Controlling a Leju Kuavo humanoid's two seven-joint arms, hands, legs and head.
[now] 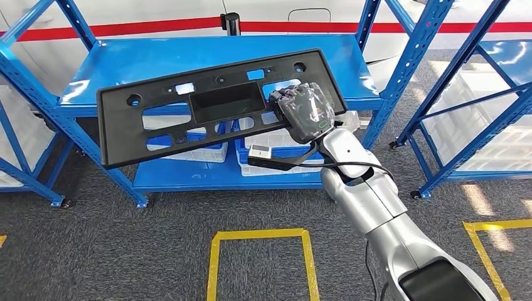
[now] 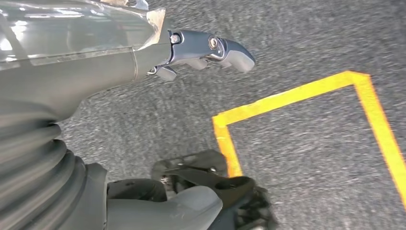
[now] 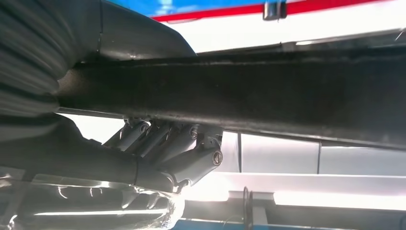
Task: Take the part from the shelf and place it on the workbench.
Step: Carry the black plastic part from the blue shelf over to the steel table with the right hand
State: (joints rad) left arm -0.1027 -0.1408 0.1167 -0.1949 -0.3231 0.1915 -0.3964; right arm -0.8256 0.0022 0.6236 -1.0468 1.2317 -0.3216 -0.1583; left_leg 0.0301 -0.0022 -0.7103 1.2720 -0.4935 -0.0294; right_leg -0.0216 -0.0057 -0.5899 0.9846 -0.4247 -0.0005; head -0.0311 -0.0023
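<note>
So the right hand point(image 1: 305, 111) has a solid grip on the part point(image 1: 216, 106), a long flat black plastic panel with a bunch of cutouts and a rectangular recess in the middle. It's holding it by the right end, and the panel sticks out to the left from there, tilted a bit so the left end hangs lower. The part is up in the air in front of the blue shelf point(image 1: 207, 56), not resting on anything, and through its cutouts you can see the shelf's blue top deck behind it. On the shelf's lower level there are a couple of white bins point(image 1: 201, 152). In the right wrist view the edge of the part point(image 3: 249, 91) runs straight across as a dark band, with the thumb on one side and the darker fingers point(image 3: 167, 143) curled up against the other side, so it's clamped between them. The left hand point(image 2: 201, 52) hangs over the grey carpet floor point(image 2: 306, 33); its fingers look loosely curled with nothing in them, but honestly I can't tell for sure whether it counts as open or closed from this angle. There are yellow tape outlines point(image 1: 260, 236) on the floor in front of the shelf, and more blue racking point(image 1: 477, 94) off to the right.
</note>
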